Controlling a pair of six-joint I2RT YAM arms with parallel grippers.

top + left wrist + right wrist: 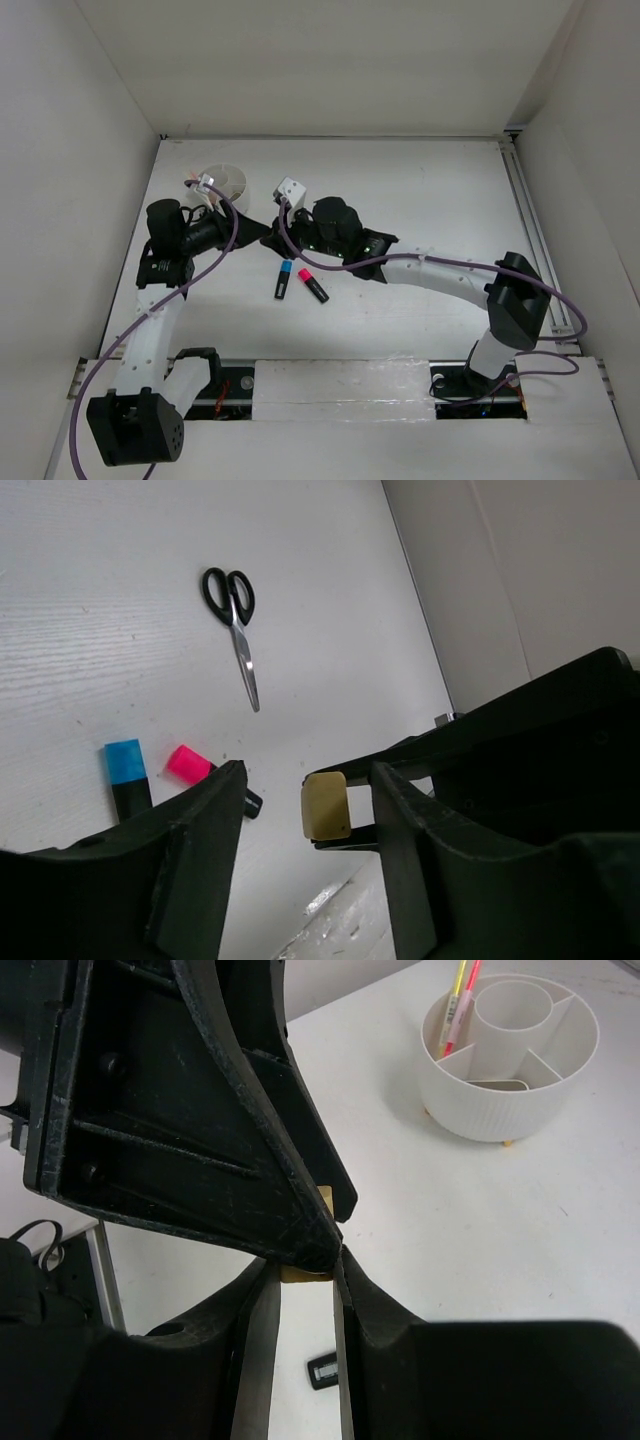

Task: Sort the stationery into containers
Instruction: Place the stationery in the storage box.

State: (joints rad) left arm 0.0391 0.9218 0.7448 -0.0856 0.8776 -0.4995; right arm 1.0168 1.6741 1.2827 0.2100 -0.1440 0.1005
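Progress: approx. 2 of 6 items sorted. The thin yellow pen (461, 978) and thin pink pen (449, 1036) stand together in one outer compartment of the round white ribbed bowl w/ centre tube (500, 1110). The near compartment has a small flat thing in it; the others look empty as far as the right wrist view shows.

In hand: the tiny tan block (325, 806), up off the white table (100, 600), just beside the bowl on its near-right side in the top view. The right gripper (305, 1290) has it, fingers closed to a narrow gap and pinching the block at their tips. The left gripper (310, 780) is about half open and holds nothing; its fingers stand either side of the block, and contact can't be told. Prob. a handover, left arm being closer to the bowl.

Left to do, outside the bowl:
- stubby black highlighter w/ blue cap (128, 775) and the one w/ pink cap (200, 770), side by side, nearer the arm bases than the bowl is
- black-handled scissors (238, 630), flat and shut; position vs. bowl can't be told, as the top view hides them.
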